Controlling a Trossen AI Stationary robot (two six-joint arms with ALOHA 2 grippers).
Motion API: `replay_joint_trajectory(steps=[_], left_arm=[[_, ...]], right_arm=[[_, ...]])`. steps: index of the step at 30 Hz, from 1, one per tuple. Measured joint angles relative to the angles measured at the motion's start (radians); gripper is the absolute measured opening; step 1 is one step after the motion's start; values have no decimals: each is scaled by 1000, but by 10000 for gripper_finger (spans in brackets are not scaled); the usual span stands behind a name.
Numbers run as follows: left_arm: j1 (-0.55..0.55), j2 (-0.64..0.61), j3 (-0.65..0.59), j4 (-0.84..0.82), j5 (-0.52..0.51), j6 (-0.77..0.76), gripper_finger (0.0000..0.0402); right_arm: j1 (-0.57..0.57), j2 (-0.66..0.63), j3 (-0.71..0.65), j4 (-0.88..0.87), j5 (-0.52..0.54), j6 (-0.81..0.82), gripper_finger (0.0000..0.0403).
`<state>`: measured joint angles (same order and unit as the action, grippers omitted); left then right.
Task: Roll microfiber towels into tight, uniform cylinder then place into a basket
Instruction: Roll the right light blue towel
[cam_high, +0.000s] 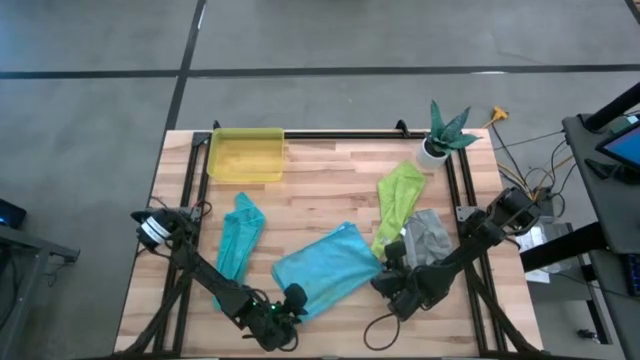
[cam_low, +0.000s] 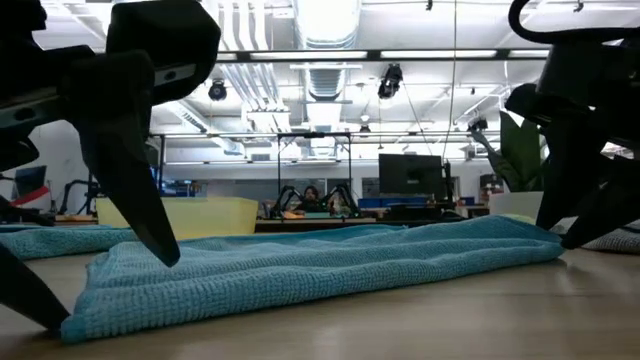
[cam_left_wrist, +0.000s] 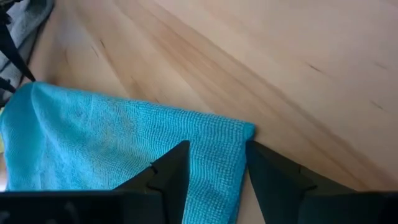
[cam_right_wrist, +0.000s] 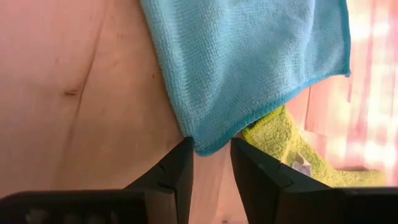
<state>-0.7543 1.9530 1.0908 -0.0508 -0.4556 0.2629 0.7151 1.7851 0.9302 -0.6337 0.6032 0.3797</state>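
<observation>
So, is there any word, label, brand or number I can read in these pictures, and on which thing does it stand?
None can be read.
Lime green towel: a small white tag, too blurred to read.
Monitor in the room behind: dark, no text visible.

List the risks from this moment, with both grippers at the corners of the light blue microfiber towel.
1. The left gripper straddles only the very corner of the light blue microfiber towel; so thin a bite may slip when closing.
2. The right gripper sits at the opposite corner, which overlaps the lime green cloth towel; it could snag both.
3. The light blue towel lies askew on the wooden table, so the roll may come out uneven.
</observation>
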Motion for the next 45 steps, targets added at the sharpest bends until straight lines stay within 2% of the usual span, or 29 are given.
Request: replay_joint_trajectory(steps=[7, 17, 24, 32, 40, 45], left_arm=[[-3, -6, -3, -9, -7, -28, 147], [-9, -7, -10, -28, -24, -99, 142], [-40, -11, -13, -125, -17, -155, 96], [-67, -9, -16, -144, -28, -186, 6], [-91, -8, -16, -149, -60, -187, 1], [-108, -7, -16, -150, -73, -204, 0]], right_arm=[[12, 0, 2, 26, -51, 13, 90], [23, 0, 6, 32, -50, 33, 89], [51, 0, 51, 34, -40, 52, 89], [53, 0, 80, 46, -26, 50, 89], [52, 6, 51, 52, -26, 53, 89], [52, 6, 39, 125, -26, -31, 89]])
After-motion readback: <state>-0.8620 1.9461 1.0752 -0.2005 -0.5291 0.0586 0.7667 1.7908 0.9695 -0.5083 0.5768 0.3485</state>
